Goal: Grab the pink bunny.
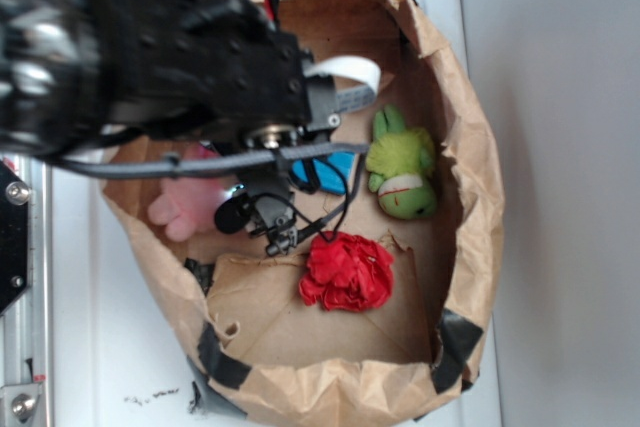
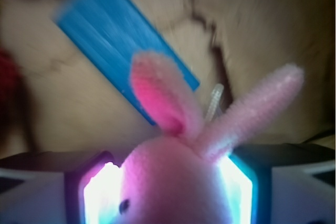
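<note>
The pink bunny fills the space between my gripper's two glowing pads, its ears pointing up and away from the camera. The left pad and the right pad sit against either side of its head, so the gripper is shut on the bunny. In the exterior view the bunny shows as a pink shape at the left of the paper bag's floor. It is partly covered by the black arm, with the gripper at its right side.
A brown paper bag with tall crumpled walls surrounds everything. Inside lie a green plush toy at the right, a red wrinkly ball at the front, and a blue flat object under the arm.
</note>
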`<state>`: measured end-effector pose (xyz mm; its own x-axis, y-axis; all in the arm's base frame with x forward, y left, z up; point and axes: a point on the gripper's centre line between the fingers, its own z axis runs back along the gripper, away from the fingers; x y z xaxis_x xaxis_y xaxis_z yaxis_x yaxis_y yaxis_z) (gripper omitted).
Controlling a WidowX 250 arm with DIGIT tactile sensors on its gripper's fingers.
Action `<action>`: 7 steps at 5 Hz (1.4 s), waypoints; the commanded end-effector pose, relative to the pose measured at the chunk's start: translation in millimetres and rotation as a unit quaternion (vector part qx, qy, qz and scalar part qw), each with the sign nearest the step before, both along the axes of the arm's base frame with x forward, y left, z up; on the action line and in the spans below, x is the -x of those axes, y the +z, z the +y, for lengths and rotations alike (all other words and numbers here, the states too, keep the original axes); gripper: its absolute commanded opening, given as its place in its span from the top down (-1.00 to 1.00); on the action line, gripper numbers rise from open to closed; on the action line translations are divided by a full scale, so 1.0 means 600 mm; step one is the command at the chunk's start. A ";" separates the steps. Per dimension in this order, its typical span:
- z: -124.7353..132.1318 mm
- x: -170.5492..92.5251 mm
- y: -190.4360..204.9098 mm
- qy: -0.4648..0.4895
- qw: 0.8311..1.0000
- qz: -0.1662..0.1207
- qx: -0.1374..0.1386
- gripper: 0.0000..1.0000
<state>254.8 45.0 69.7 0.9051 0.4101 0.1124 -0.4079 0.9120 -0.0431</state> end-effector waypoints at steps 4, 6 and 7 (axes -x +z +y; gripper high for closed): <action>-0.102 -0.065 0.159 -0.133 0.981 -0.093 -0.105 1.00; -0.071 -0.075 0.167 -0.069 0.990 -0.114 -0.047 1.00; -0.050 -0.065 0.168 -0.070 0.991 -0.113 -0.034 1.00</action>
<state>295.8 4.8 155.3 0.9201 0.2636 0.2895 -0.2652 0.9636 -0.0345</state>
